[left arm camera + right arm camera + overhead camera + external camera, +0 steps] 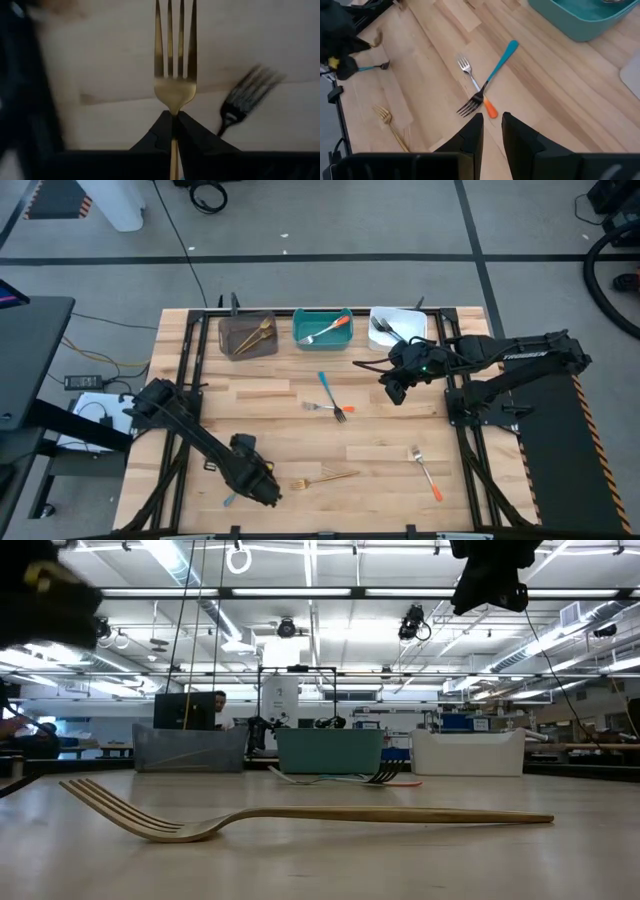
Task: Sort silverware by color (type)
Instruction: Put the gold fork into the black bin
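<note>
Silverware (pixel 330 405) is spread across the wooden desk (pixel 400 430) and three bins along its far edge. The brown bin (pixel 232 345) holds a gold utensil (pixel 257 334). The teal bin (pixel 305 337) holds a fork with an orange handle (pixel 328 331). The white bin (pixel 412 322) holds at least one dark fork (pixel 384 330); I cannot tell its handle colour.

Near the middle of the desk a teal-handled fork (pixel 497 65) lies crossed over an orange-handled fork (pixel 475 90), the two touching. A second orange-handled fork (pixel 426 473) lies alone toward the near right.

The left gripper (pixel 172 116) is down at the near left part of the desk, with its fingers (pixel 156 135) pinched together on the neck of a gold fork (pixel 174 75). It holds the fork just below the tines, which point away from the wrist. Just beside it lies a blue-handled utensil (pixel 230 500) with a dark head. Another gold fork (pixel 300 815) lies flat on the desk just to the right of that gripper, untouched, with its tines curving upward in the low view.

The right gripper (pixel 492 117) hangs well above the desk between the white bin and the crossed pair. Its fingers stand slightly apart with nothing between them.
</note>
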`<act>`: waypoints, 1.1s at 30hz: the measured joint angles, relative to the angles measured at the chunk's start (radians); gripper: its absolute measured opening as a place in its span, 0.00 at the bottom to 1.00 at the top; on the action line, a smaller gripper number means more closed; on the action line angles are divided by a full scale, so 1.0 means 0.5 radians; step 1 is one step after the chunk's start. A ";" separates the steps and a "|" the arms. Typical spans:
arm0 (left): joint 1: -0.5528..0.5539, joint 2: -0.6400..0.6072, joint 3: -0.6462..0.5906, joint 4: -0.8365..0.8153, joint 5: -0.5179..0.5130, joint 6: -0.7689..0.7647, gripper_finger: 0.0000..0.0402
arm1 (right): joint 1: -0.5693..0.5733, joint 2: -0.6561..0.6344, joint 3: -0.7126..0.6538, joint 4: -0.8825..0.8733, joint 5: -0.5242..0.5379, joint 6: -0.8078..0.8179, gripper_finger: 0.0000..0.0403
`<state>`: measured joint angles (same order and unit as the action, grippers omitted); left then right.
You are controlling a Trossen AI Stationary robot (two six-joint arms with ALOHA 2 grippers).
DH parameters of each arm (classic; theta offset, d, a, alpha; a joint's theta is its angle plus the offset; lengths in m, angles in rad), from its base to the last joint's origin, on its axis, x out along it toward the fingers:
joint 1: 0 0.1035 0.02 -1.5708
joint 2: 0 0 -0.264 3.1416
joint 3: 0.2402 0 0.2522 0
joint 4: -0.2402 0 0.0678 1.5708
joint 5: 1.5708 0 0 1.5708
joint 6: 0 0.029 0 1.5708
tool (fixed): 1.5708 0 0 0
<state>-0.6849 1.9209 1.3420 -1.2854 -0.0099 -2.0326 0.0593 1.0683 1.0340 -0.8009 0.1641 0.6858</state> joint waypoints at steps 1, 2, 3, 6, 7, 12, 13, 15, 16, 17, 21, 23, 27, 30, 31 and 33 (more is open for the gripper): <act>0.000 0.000 0.069 -0.090 -0.029 0.052 0.04 | 0.001 0.000 0.000 0.000 -0.003 -0.001 0.19; 0.002 0.000 0.140 -0.191 -0.071 0.105 0.04 | 0.008 0.000 0.000 0.000 -0.020 -0.010 0.19; 0.009 -0.001 0.220 -0.311 -0.125 0.155 0.04 | 0.017 0.000 0.000 0.001 -0.048 -0.025 0.19; 0.073 -0.016 0.443 -0.564 -0.307 0.355 0.04 | 0.058 0.000 0.000 0.007 -0.084 -0.080 0.19; 0.108 -0.058 0.463 -0.526 -0.394 0.499 0.04 | 0.068 0.000 0.000 0.015 -0.084 -0.098 0.19; 0.400 -0.318 0.454 -0.570 -0.801 0.881 0.04 | 0.072 0.001 0.000 0.067 -0.049 -0.186 0.19; 0.482 -0.374 0.437 -0.550 -0.854 0.990 0.05 | 0.070 0.001 0.000 0.079 -0.025 -0.200 0.19; 0.659 -0.501 0.433 -0.543 -0.967 1.178 0.05 | 0.059 0.002 0.000 0.104 0.025 -0.236 0.19; 0.750 -0.558 0.437 -0.554 -1.019 1.266 0.05 | 0.053 0.001 0.000 0.109 0.054 -0.253 0.19; 0.849 -0.601 0.437 -0.565 -1.055 1.364 0.05 | 0.042 0.001 0.000 0.121 0.076 -0.271 0.19; 1.259 -0.750 0.433 -0.520 -1.145 1.822 0.05 | -0.021 0.001 0.000 0.141 0.193 -0.296 0.19; 1.472 -0.810 0.434 -0.471 -1.149 2.105 0.05 | -0.064 0.001 0.000 0.147 0.244 -0.296 0.19; 1.877 -0.835 0.434 -0.269 -1.147 2.700 0.05 | -0.170 0.002 0.000 0.156 0.267 -0.324 0.19; 2.156 -0.827 0.434 -0.077 -1.063 3.111 0.06 | -0.253 0.001 0.000 0.182 0.268 -0.354 0.19; 2.236 -0.811 0.434 -0.006 -1.007 3.245 0.06 | -0.281 0.002 0.000 0.199 0.266 -0.370 0.19; 2.390 -0.768 0.434 0.134 -0.900 3.511 0.06 | -0.333 0.001 0.000 0.242 0.265 -0.390 0.19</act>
<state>0.5099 1.5367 1.5589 -1.2185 -0.4600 -0.2773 -0.1073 1.0691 1.0340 -0.6799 0.2968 0.4910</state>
